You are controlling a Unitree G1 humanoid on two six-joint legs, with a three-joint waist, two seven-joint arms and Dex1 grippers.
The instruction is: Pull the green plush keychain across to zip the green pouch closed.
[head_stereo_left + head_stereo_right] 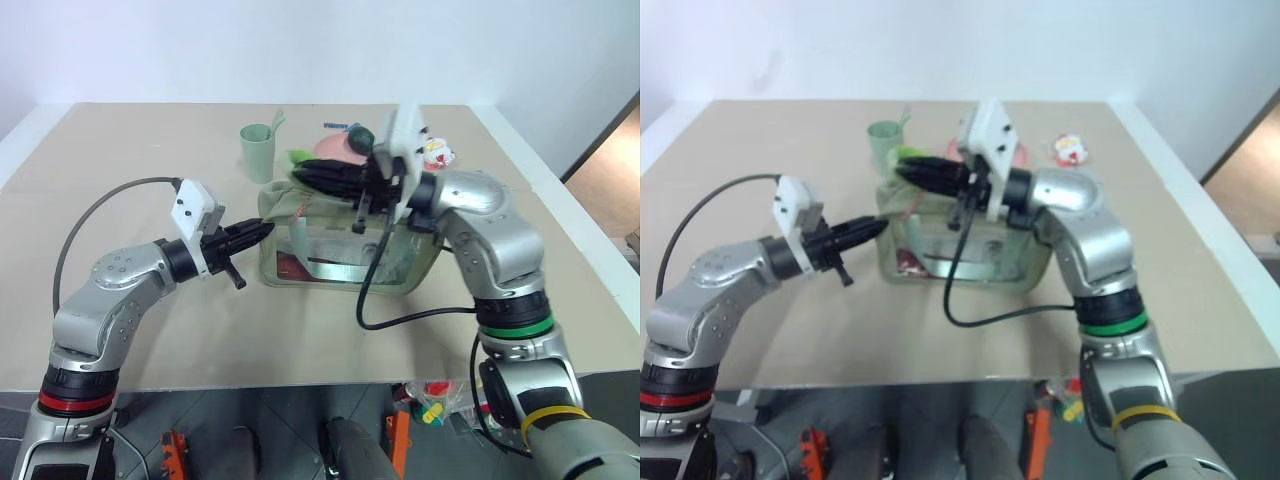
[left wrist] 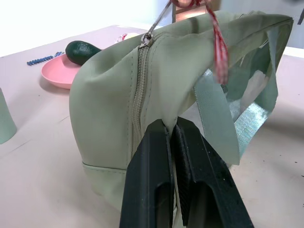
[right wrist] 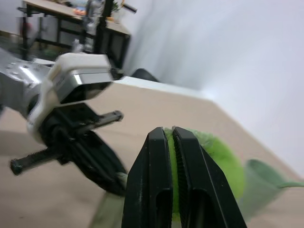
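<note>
The green pouch (image 1: 335, 245) stands mid-table, its clear side panel facing me. My left gripper (image 1: 262, 231) is shut on the fabric of the pouch's left end, just beside the zipper (image 2: 139, 85). The zipper slider (image 2: 146, 39) sits at the top of that end, with a red cord (image 2: 218, 45) hanging near it. Above the pouch's left top, my right gripper (image 1: 298, 173) points left and is shut on the green plush keychain (image 3: 216, 164), whose lime fuzz bulges out past the fingers (image 3: 154, 161).
A pale green cup (image 1: 257, 150) stands behind the pouch's left end. A pink plate (image 2: 57, 72) holding a dark avocado toy (image 2: 81, 50) lies behind the pouch. A small red-and-white figure (image 1: 1070, 150) lies at the back right. A black cable (image 1: 385, 300) droops over the pouch's front.
</note>
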